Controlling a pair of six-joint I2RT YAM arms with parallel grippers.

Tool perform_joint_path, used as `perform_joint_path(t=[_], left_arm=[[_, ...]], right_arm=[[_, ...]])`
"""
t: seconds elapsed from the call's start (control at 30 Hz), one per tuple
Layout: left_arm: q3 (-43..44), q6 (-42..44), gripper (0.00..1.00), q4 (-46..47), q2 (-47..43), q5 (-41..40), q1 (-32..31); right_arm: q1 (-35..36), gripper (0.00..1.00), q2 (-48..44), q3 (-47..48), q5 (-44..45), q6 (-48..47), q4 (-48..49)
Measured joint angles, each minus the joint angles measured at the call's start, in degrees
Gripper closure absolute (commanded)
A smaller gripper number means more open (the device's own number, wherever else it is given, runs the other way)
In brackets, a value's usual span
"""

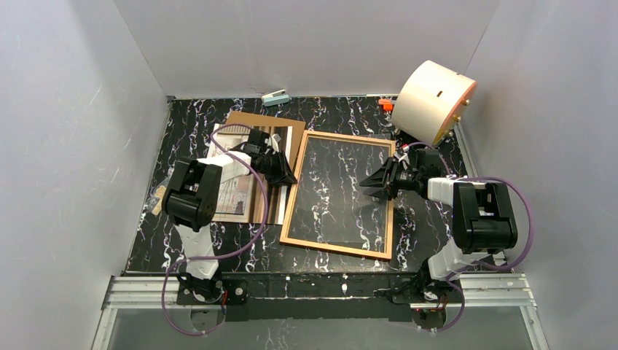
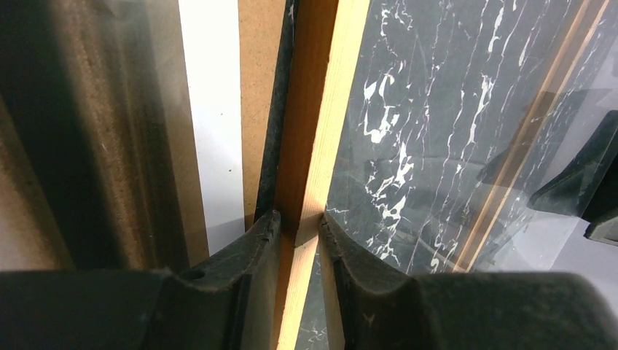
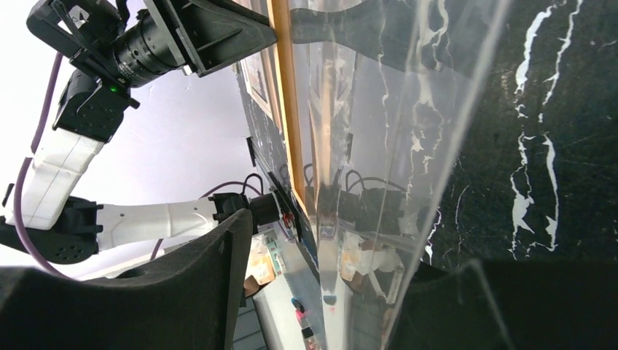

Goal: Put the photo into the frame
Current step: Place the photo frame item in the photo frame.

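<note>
A black table (image 1: 423, 240) with white streaks is seen. The frame (image 1: 335, 249) is laid flat near the middle of it. Behind the frame's far right corner, a big white round drum (image 1: 433, 102) is tilted on its side. Just left of the frame, a brown board (image 1: 251, 120) is laid. The photo (image 1: 239, 198) is laid on that board, picture side up, outside the frame and partly hidden by the left arm. A clear sheet (image 3: 364, 87) is seen over the frame's opening.

The left tool (image 1: 289, 177) is set at the frame's left rail. One of its fingers (image 2: 248, 255) is placed on each side of the wood, right against it. Whether the rail is squeezed cannot be told. The right tool (image 1: 372, 187) is held at the frame's right side. Its fingers are half open, the sheet's edge is seen between them, and nothing is pinched.

Behind the frame, by the back wall, a small blue-green thing (image 1: 275, 98) and a small orange thing (image 1: 386, 105) are seen.
</note>
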Motion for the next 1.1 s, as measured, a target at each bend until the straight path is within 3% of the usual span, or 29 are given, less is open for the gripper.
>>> perform_joint_path(t=[0.7, 1.1], left_arm=[[3.2, 5.3, 0.71, -3.3, 0.3, -9.2, -4.5], [6.8, 7.3, 0.79, -8.7, 0.6, -17.5, -7.5]], right_arm=[[0.0, 0.48, 0.5, 0.5, 2.1, -1.7, -2.8], [0.0, 0.48, 0.7, 0.5, 2.1, -1.7, -2.8]])
